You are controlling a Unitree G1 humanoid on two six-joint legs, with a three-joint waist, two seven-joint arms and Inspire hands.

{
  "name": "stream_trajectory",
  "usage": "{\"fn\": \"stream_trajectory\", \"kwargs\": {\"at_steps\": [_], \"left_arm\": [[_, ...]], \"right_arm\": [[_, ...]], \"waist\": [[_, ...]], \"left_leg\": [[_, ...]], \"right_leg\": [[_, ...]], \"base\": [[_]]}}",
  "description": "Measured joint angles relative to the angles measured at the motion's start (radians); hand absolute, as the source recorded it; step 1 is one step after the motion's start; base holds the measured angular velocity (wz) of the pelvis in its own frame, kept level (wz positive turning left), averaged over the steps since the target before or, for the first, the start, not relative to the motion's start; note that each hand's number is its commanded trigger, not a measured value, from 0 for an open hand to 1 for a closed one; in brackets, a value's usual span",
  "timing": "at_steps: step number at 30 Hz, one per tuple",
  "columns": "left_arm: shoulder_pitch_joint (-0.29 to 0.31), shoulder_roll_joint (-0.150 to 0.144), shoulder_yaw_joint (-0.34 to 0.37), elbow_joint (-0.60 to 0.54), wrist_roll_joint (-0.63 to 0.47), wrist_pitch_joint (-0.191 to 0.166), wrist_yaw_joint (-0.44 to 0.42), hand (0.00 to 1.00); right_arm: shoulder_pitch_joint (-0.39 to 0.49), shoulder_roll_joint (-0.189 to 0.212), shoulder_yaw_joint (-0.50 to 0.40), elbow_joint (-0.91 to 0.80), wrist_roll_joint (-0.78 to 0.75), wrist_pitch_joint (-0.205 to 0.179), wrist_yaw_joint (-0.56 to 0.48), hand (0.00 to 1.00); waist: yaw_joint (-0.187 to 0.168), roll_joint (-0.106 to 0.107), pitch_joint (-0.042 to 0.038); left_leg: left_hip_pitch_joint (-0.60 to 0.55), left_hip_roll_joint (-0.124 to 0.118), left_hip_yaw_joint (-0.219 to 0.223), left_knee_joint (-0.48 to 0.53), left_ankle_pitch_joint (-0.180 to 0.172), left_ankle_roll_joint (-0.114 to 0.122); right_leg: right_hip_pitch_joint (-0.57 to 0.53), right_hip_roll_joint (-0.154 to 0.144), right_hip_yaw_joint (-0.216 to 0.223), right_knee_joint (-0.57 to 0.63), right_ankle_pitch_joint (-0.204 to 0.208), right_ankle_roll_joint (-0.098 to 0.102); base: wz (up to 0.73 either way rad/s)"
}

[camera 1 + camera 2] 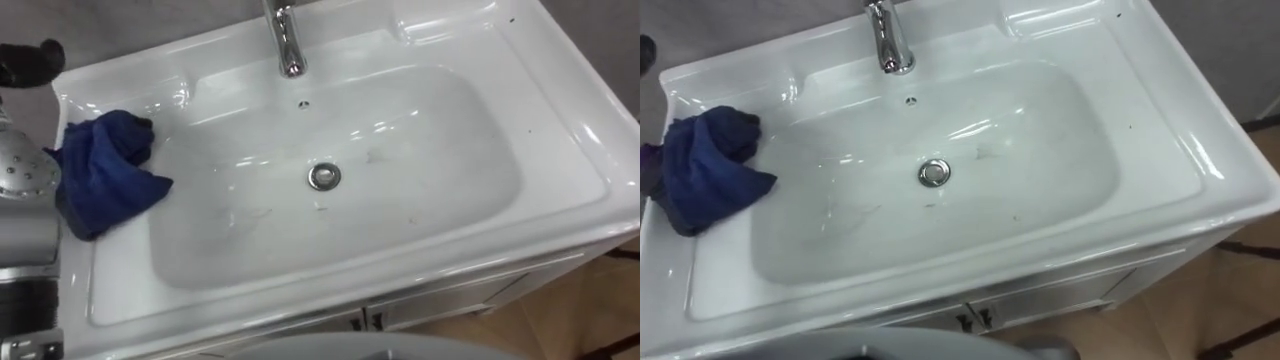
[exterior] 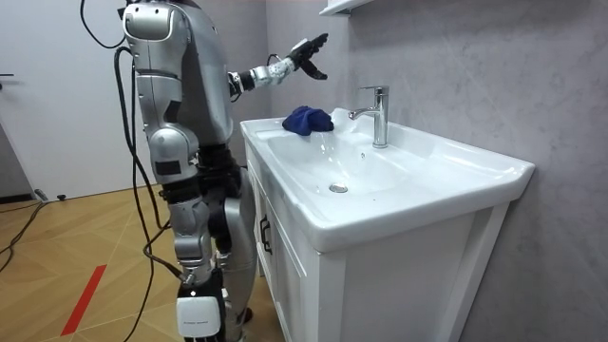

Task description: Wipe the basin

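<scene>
1. The basin point(image 1: 585, 140) is glossy white ceramic, a rounded rectangular bowl set in a broad flat rim with a raised lip along the back.
2. At the bowl's centre sits a round chrome drain point(image 1: 324, 176). A small overflow hole point(image 1: 303, 103) lies at 12 o'clock from it in the back wall of the bowl.
3. A polished chrome faucet point(image 1: 285, 35), a smooth upright column, stands on the back rim, also at 12 o'clock from the drain.
4. The bowl's surface shows faint dull smears and a few small dark specks around the drain.
5. The cloth point(image 1: 105, 175), soft, deep blue and crumpled into loose folds, lies on the rim at 9 o'clock from the drain. One pointed corner reaches the bowl's edge.
6. The left hand point(image 2: 304, 54) is black-fingered. It hangs in the air above and beyond the cloth, released, with the fingers spread and grasping nothing, clear of the cloth.
7. In the room view the robot stands upright at the front of the white cabinet point(image 2: 399, 275) that carries the basin, with its left arm reaching out towards the far end.
8. The wall point(image 2: 456, 57) behind the faucet is grey and rough-textured, and the floor point(image 2: 85, 247) is wood-patterned planks.
</scene>
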Motion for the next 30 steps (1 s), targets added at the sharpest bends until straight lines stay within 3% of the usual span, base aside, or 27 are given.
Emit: {"fn": "stream_trajectory", "kwargs": {"at_steps": [9,13,17,20,27,28,30], "left_arm": [[-0.021,0.004,0.138,-0.026,0.003,0.0,0.048,0.0],[-0.018,0.008,0.208,-0.025,-0.011,0.0,0.095,0.0],[0.063,0.007,0.208,0.016,-0.029,-0.001,0.107,0.0],[0.139,-0.015,0.208,0.04,-0.026,-0.001,0.109,0.0],[0.251,-0.022,0.245,0.177,-0.028,-0.013,0.166,0.0],[0.279,-0.033,0.251,0.201,-0.029,-0.021,0.177,0.0],[0.329,-0.056,0.25,0.277,-0.06,-0.038,0.199,0.0]], "right_arm": [[0.024,0.007,-0.002,-0.008,-0.037,0.009,0.0,0.0],[0.048,0.009,-0.003,-0.039,-0.08,0.009,-0.008,0.0],[0.056,0.008,0.0,-0.048,-0.093,0.014,-0.006,0.0],[0.048,0.005,0.0,-0.052,-0.095,0.018,-0.006,0.0],[0.031,-0.005,0.001,-0.106,-0.073,0.003,0.004,0.0],[0.028,-0.005,0.001,-0.113,-0.066,-0.002,0.004,0.0],[0.017,-0.006,0.019,-0.113,-0.043,-0.008,0.004,0.0]], "waist": [[0.052,0.006,-0.0037],[0.075,0.005,-0.0032],[0.1,0.0,-0.0018],[0.132,0.002,-0.0051],[0.189,-0.018,-0.0099],[0.196,-0.015,-0.017],[0.202,-0.029,-0.013]], "left_leg": [[-0.001,-0.003,-0.007,0.0,0.0,0.0],[0.001,-0.008,-0.026,-0.005,0.0,0.0],[-0.001,-0.014,-0.057,-0.004,0.0,0.0],[-0.005,-0.016,-0.07,0.002,0.0,0.0],[-0.031,-0.025,-0.11,0.013,0.001,0.002],[-0.032,-0.026,-0.112,0.013,0.001,0.002],[-0.03,-0.026,-0.126,0.011,0.001,0.002]], "right_leg": [[0.003,-0.001,-0.004,-0.002,0.0,0.0],[0.01,-0.007,-0.027,-0.007,-0.002,0.004],[0.029,-0.013,-0.054,-0.018,-0.007,0.006],[0.029,-0.016,-0.068,-0.018,-0.01,0.006],[0.023,-0.027,-0.11,-0.015,-0.018,0.011],[0.023,-0.027,-0.11,-0.015,-0.018,0.011],[0.03,-0.027,-0.119,-0.017,-0.019,0.012]], "base": [[0.01],[0.14],[0.19],[0.17],[0.17],[0.12],[0.15]]}}
